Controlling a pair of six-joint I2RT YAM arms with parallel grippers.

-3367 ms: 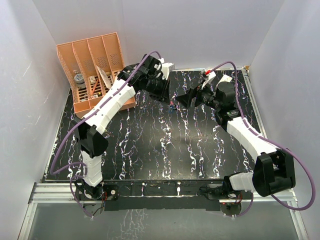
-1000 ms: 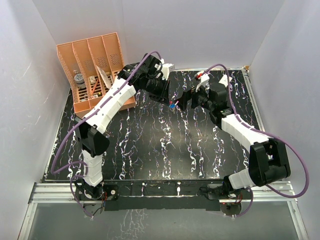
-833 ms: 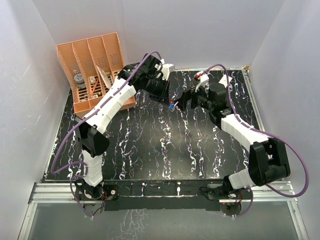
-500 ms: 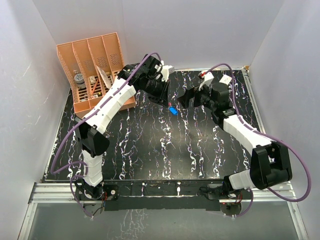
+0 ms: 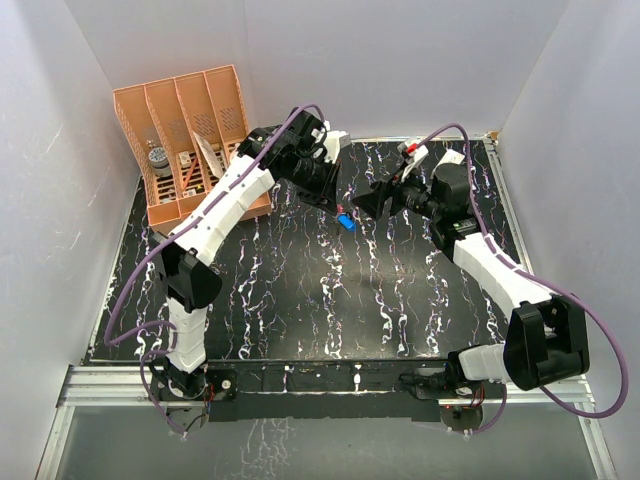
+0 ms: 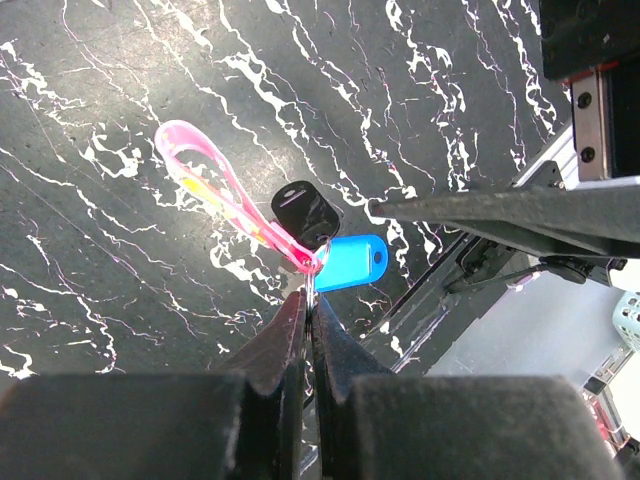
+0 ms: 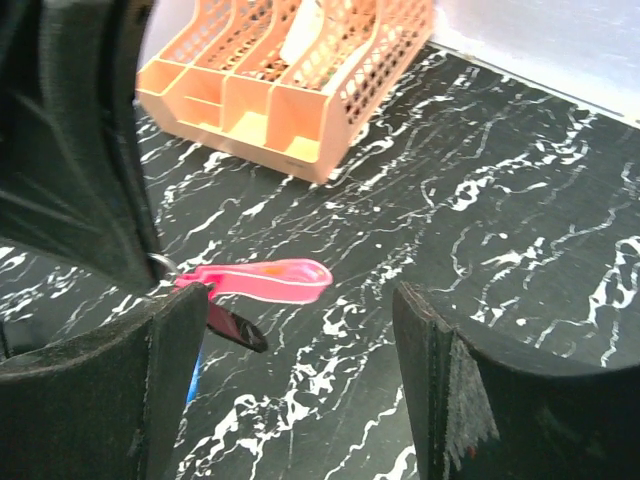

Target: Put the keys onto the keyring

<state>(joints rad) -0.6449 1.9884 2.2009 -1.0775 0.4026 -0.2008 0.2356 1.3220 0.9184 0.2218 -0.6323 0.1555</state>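
Observation:
My left gripper [image 6: 308,298] is shut on the small metal ring of the keyring [image 6: 215,190], a pink strap loop that hangs out over the black marbled table. A black key [image 6: 303,212] and a blue key [image 6: 350,263] hang at that ring. In the top view the blue key [image 5: 346,221] shows just below the left gripper [image 5: 335,203]. My right gripper [image 7: 300,300] is open and empty, facing the strap [image 7: 265,280] and the black key [image 7: 235,328] from a short way off. In the top view the right gripper [image 5: 367,200] is just right of the keys.
An orange slotted organizer [image 5: 190,140] with small items stands at the back left; it also shows in the right wrist view [image 7: 290,70]. The table [image 5: 330,300] is walled in by white panels. The right gripper's finger [image 6: 500,210] crosses the left wrist view.
The right gripper moved in close to the keys at the left gripper, then drew back to the right. The blue key now hangs more plainly below the left gripper, which stayed put.

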